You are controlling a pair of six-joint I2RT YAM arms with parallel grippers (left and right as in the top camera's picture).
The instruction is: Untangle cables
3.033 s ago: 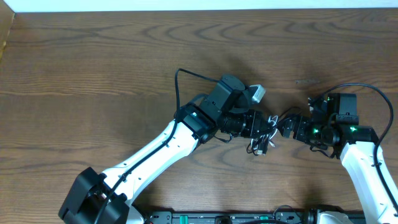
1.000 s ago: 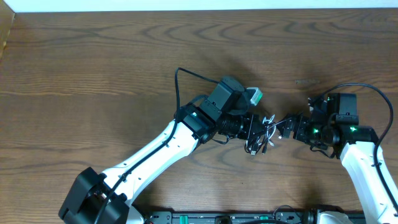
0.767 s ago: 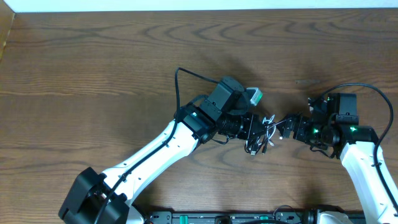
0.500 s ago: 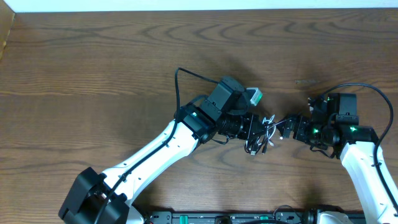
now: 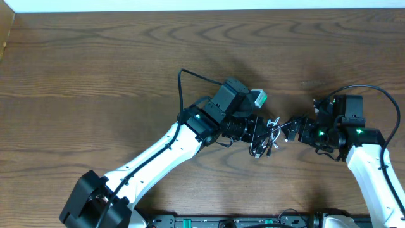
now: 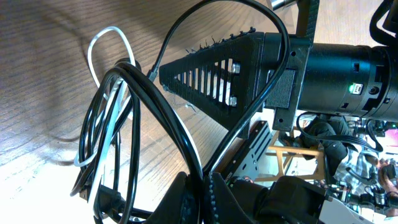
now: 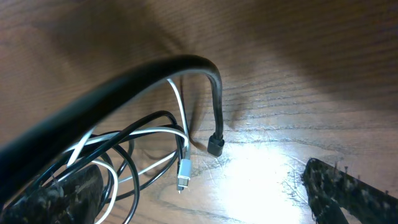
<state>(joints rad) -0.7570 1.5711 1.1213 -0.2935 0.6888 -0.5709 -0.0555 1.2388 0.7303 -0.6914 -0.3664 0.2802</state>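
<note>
The cables (image 5: pixel 270 135) form a small tangle of black and white cords between the two arms, low over the wooden table (image 5: pixel 95 69). My left gripper (image 5: pixel 259 134) is shut on a black cable (image 6: pixel 155 106) that loops up from its pinched fingertips (image 6: pixel 186 193). A thin white cable (image 6: pixel 107 38) hangs looped in the same bundle. My right gripper (image 5: pixel 293 127) stands open just right of the tangle. Its one finger (image 6: pixel 230 71) is inside the black loop. In the right wrist view a black cable (image 7: pixel 155 70) arches over, ending in a black plug (image 7: pixel 216 147) beside a silver plug (image 7: pixel 183 173).
The thicker black wire (image 5: pixel 190 75) of the left arm curls over the table behind its wrist. The right arm's wire (image 5: pixel 380 94) arcs at the far right. A pale edge (image 5: pixel 202 5) runs along the back of the table.
Three seconds ago the left wrist was turned slightly differently and the tangle sat a little higher. Over the last second nothing has visibly moved.
</note>
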